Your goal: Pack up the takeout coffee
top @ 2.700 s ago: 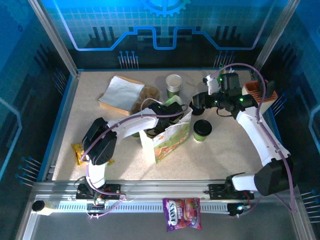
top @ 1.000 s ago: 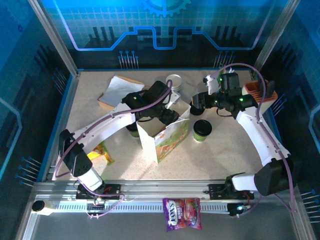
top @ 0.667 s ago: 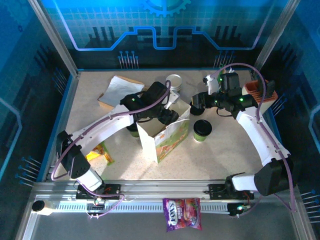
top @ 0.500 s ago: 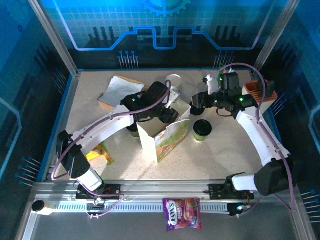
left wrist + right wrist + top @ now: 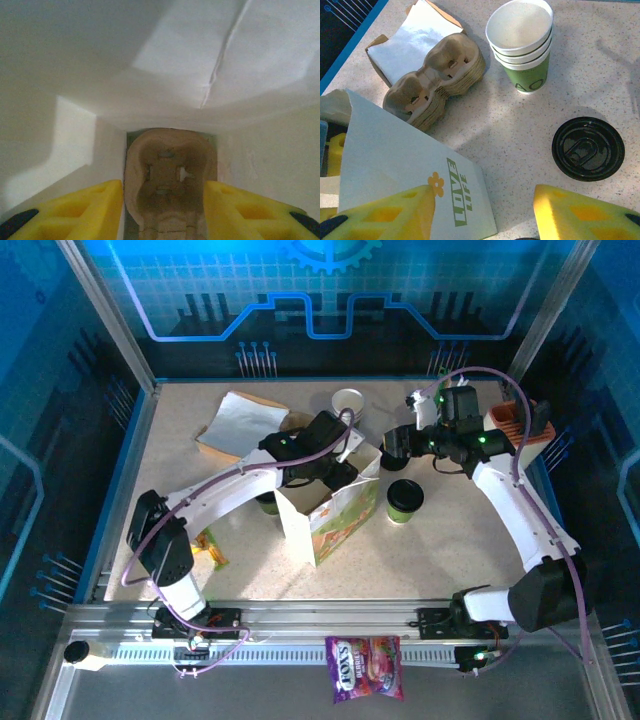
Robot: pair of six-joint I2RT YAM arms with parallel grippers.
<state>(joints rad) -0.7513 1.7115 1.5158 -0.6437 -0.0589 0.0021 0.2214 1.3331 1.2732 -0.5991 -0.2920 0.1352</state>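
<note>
Left wrist cam: the left gripper (image 5: 162, 186) is down in the paper bag (image 5: 165, 70), and its yellow fingers (image 5: 75, 210) and the pulp carrier (image 5: 170, 175) all run off the bottom edge. From overhead I can't see those fingertips, they're behind the bag wall. The cup (image 5: 266, 504) on the bag's side facing the tabletop's left edge is mostly under the left arm (image 5: 230, 490), so I can't tell its lid. Right wrist cam crops the right gripper (image 5: 482, 195) and the bag, and there's a dark sliver (image 5: 526, 238) I can't identify.

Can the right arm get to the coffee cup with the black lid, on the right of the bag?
Probably yes. That cup stands in the open just right of the bag, close to the right gripper, with nothing between them.
</note>
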